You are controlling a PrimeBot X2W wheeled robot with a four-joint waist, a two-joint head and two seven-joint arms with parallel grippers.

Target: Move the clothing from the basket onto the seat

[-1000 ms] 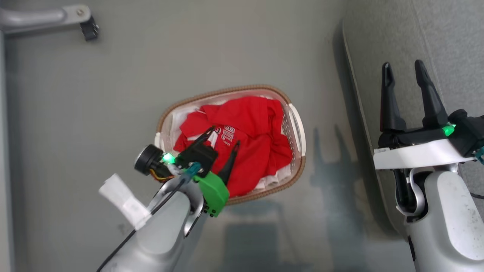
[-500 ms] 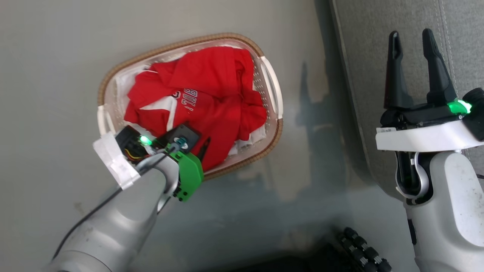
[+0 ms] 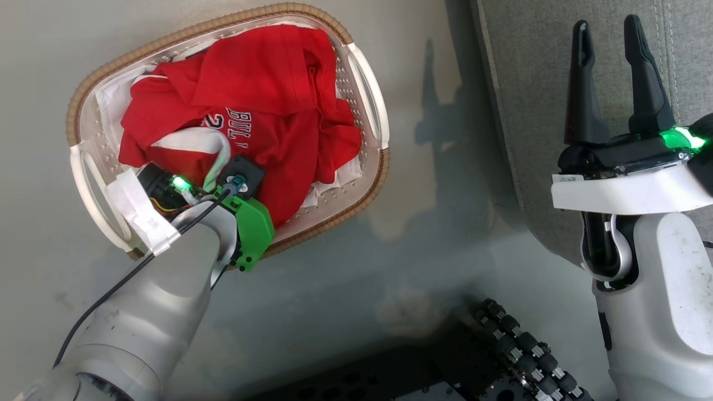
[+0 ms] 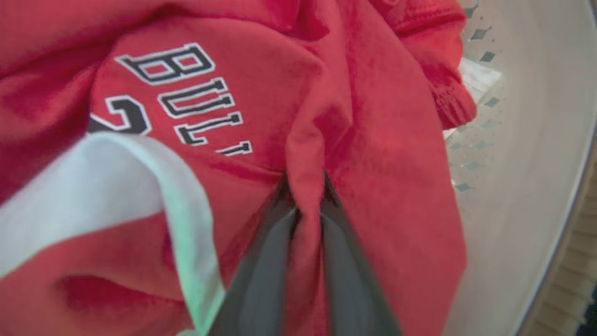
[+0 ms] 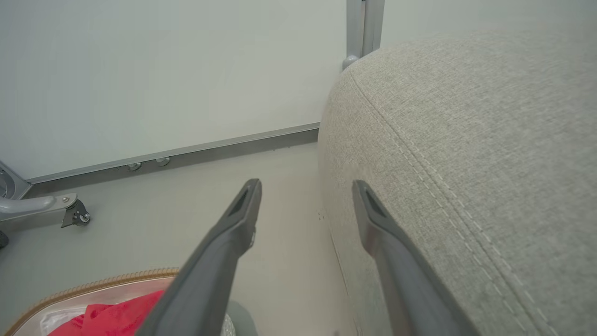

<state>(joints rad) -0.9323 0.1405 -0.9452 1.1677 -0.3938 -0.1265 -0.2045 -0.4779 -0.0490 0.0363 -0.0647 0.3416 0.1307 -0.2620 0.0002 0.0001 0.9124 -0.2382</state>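
Note:
The red clothing (image 3: 262, 94) with white trim and lettering lies heaped in the cream perforated basket (image 3: 369, 83), which has a brown woven rim and stands on the floor at the upper left of the head view. My left gripper (image 4: 305, 186) reaches down into the heap, shut on a pinched fold of red fabric (image 4: 308, 154). In the head view its wrist (image 3: 239, 178) hides the fingers. My right gripper (image 3: 606, 25) stands open with nothing in it, over the edge of the grey seat (image 3: 529, 83). The right wrist view shows the open right gripper (image 5: 306, 186), the seat (image 5: 466, 140) and the basket rim (image 5: 93, 282).
A white liner sheet (image 3: 334, 178) shows under the garments. My dark base with rollers (image 3: 518, 351) is at the bottom of the head view. A grey caster leg (image 5: 56, 205) and a wall baseboard (image 5: 186, 154) lie beyond the basket. Bare floor separates basket and seat.
The head camera has moved, so the basket now sits higher and further left. My left gripper has gone down from above the heap into it and shut on a fold. The right gripper stays open.

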